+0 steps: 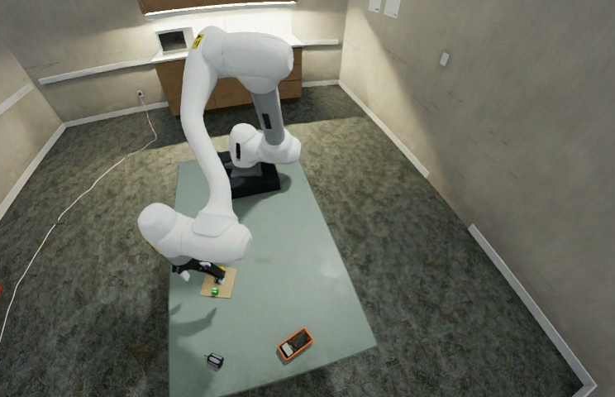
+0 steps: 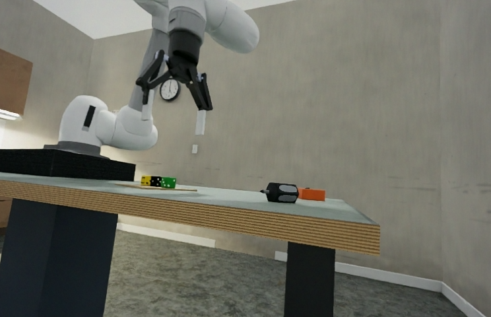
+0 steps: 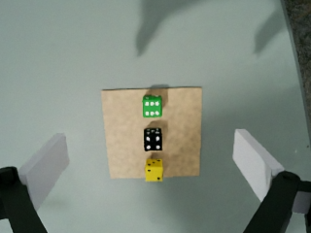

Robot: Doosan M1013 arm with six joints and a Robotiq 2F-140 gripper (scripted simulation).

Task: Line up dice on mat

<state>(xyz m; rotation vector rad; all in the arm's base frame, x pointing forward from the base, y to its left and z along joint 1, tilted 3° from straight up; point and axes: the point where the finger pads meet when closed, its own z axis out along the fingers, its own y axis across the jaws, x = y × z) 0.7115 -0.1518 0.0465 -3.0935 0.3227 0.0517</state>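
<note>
The tan mat (image 1: 227,281) (image 2: 188,189) (image 3: 182,116) bears the dice in a nearly straight row. The green die (image 1: 214,291) (image 2: 168,182) (image 3: 152,108), showing six, is farthest from the base. The black die (image 2: 156,181) (image 3: 153,141), showing four, is in the middle. The yellow die (image 1: 221,268) (image 2: 145,180) (image 3: 155,171) is nearest; its top number is unclear. In the wrist view its outline crosses the mat's near edge; whether its base overhangs is unclear. All look flat. My gripper (image 1: 202,278) (image 2: 173,119) (image 3: 150,147) is open and empty, high above the row.
A dark object with a short tip (image 1: 215,360) (image 2: 282,192) and an orange-cased meter (image 1: 295,344) (image 2: 312,194) lie beyond the mat, toward the table's far end. The black base block (image 1: 256,185) (image 2: 22,161) is at the other end. A table side edge (image 3: 296,63) runs near the mat.
</note>
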